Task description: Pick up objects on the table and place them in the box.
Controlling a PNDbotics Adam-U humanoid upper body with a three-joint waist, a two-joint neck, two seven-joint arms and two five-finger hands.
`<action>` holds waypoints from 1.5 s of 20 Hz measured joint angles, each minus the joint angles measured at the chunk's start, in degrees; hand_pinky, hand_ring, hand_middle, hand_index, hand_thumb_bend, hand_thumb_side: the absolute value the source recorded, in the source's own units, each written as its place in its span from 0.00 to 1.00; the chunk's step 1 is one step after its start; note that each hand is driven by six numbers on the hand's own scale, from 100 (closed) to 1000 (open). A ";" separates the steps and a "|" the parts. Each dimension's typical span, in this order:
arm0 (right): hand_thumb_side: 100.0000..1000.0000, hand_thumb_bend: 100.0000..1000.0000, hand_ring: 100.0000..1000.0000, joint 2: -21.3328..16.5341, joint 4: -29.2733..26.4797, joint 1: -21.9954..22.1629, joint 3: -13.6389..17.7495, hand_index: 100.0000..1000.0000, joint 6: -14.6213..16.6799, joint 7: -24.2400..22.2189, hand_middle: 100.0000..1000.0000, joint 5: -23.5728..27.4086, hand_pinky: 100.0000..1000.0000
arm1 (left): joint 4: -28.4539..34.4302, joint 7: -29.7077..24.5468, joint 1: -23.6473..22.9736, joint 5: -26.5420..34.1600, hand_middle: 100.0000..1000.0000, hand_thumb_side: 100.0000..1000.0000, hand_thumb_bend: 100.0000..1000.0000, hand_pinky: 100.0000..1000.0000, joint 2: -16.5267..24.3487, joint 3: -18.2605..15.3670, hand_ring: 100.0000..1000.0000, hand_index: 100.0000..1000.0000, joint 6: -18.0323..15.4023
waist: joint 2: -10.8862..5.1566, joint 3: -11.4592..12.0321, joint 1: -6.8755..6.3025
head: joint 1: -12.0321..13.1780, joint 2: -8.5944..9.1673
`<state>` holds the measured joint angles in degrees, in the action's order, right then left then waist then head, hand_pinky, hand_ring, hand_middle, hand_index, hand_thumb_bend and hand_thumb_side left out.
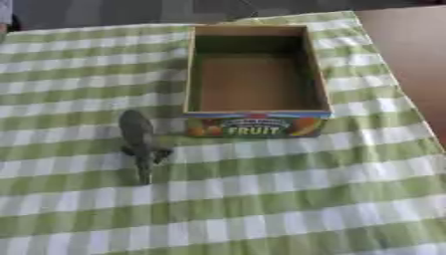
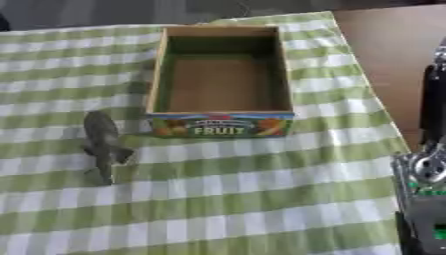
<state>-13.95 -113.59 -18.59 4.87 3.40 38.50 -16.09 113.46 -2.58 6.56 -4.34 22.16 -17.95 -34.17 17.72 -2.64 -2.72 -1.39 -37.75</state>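
Grey shark-like toy (image 1: 139,142) lies left of open box (image 1: 254,69).

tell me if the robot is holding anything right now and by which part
Nothing is held. The grey toy animal lies untouched on the checked cloth beside the empty fruit box. Only part of the right arm shows; its hand is partly in view.

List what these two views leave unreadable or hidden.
- Grey toy, both views: blurred; a long grey shape with side stubs, kind unclear.
- Box front label: only FRUIT reads; smaller print above is blurred.
- Right arm, right eye view: cut off by the right edge; its hand is only partly shown.
- Left hand: in neither view.
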 measured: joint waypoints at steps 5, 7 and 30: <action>0.65 0.00 0.80 -0.26 0.00 0.01 -0.02 0.78 0.10 -0.18 0.62 0.00 0.86 | 0.11 3.69 1.20 -11.22 0.68 0.39 0.00 0.59 10.36 2.26 0.72 0.90 -3.12 | -0.16 -0.02 -0.49 | -0.06 0.03; 0.65 0.00 0.80 -0.47 0.00 0.01 -0.03 0.78 0.10 -0.21 0.62 0.00 0.86 | -0.03 4.92 2.23 -15.71 0.67 0.39 0.00 0.61 13.50 3.56 0.73 0.90 -3.59 | -0.17 -0.03 -0.63 | -0.07 0.04; 0.66 0.00 0.80 -0.52 0.00 0.43 -1.14 0.78 0.18 -1.55 0.61 0.46 0.86 | -16.17 -3.54 25.79 -43.62 0.69 0.34 0.21 0.80 24.64 20.51 0.79 0.93 -17.75 | -0.17 -1.14 -0.86 | 1.70 0.21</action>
<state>-14.48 -113.59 -18.17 3.73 3.58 36.94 -15.63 97.29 -6.12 32.35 -47.96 46.80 2.56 -51.92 17.55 -3.78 -3.58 0.31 -37.54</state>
